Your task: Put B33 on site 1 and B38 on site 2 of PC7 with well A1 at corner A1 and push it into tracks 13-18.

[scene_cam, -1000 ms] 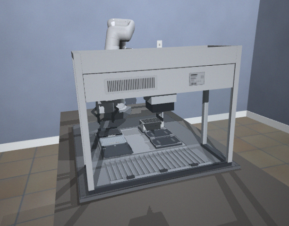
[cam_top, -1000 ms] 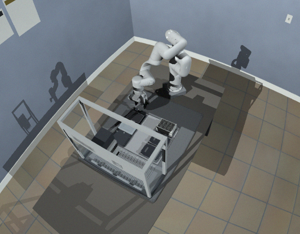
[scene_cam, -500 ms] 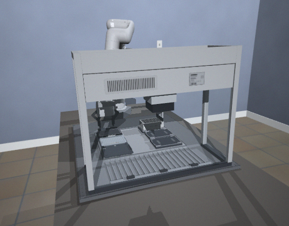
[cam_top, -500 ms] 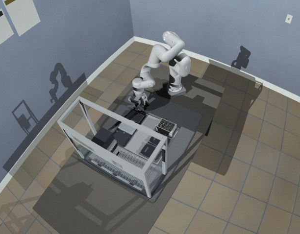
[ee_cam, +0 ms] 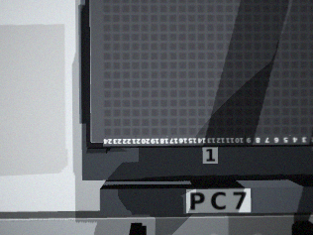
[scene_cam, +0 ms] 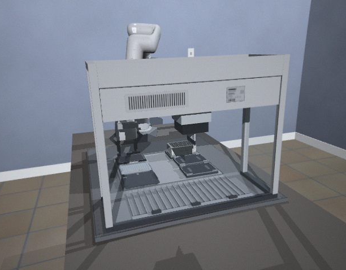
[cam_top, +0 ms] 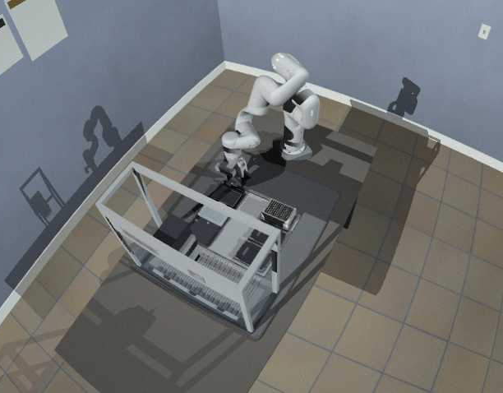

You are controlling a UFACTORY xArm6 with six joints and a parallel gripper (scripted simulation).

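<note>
Top view: I see my gripper [cam_top: 235, 178] spread wide, holding nothing, low over PC7 [cam_top: 226, 195] on a dark table [cam_top: 311, 186]; tiled floor [cam_top: 413, 295]. Exterior: grey-blue wall [scene_cam: 51, 72] behind the instrument frame [scene_cam: 185, 69]. Wrist: B33 [ee_cam: 198, 68] on site 1.

- Arm [cam_top: 269, 94]: glossy, smooth white shell with bright highlights.
- Instrument frame [scene_cam: 179, 70]: matt pale-grey panels; the side walls look like clear glazing.
- Rails [scene_cam: 182, 192]: matt grey, ribbed.
- B33 [ee_cam: 198, 68]: matt dark grey, finely gridded surface.
- PC7 [ee_cam: 149, 199]: matt dark body, white label.
- Floor [cam_top: 413, 295]: smooth brown tiles, dull sheen.
</note>
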